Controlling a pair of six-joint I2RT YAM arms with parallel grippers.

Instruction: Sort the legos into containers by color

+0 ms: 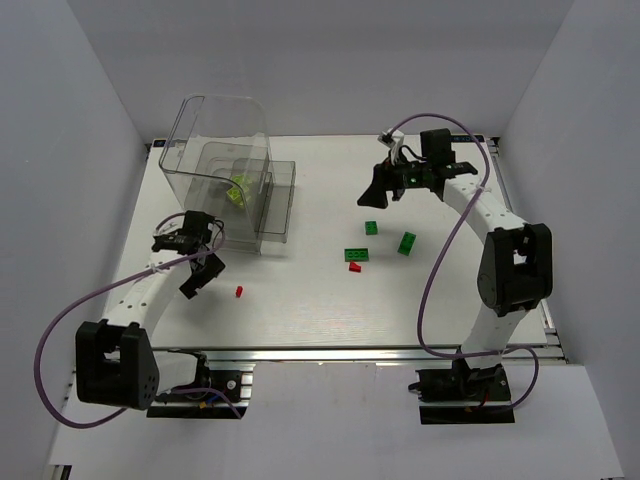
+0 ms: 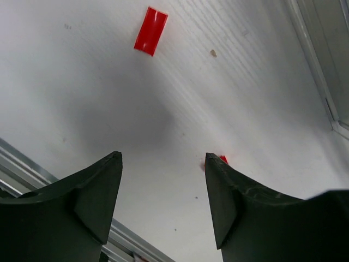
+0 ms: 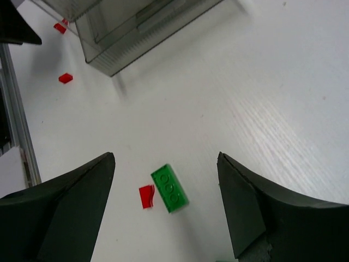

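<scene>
Nearest the table's [image 1: 300, 320] front edge, left of centre, lies one red brick [image 1: 239, 291]. The left gripper [image 2: 163, 164] is just to the left of it, jaws spread and empty. Mid-table sit a second red brick [image 1: 354, 267] and three dark green bricks [image 1: 356, 254], with the right gripper [image 3: 166, 161] beyond them, wide apart and holding nothing. Toward the far-left corner stands the clear bin [image 1: 215, 130] with yellow-green bricks [image 1: 235, 195] inside.

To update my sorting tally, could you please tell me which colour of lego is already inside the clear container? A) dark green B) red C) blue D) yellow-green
D: in the top view a yellow-green lego shows through the wall of the clear container.
</scene>
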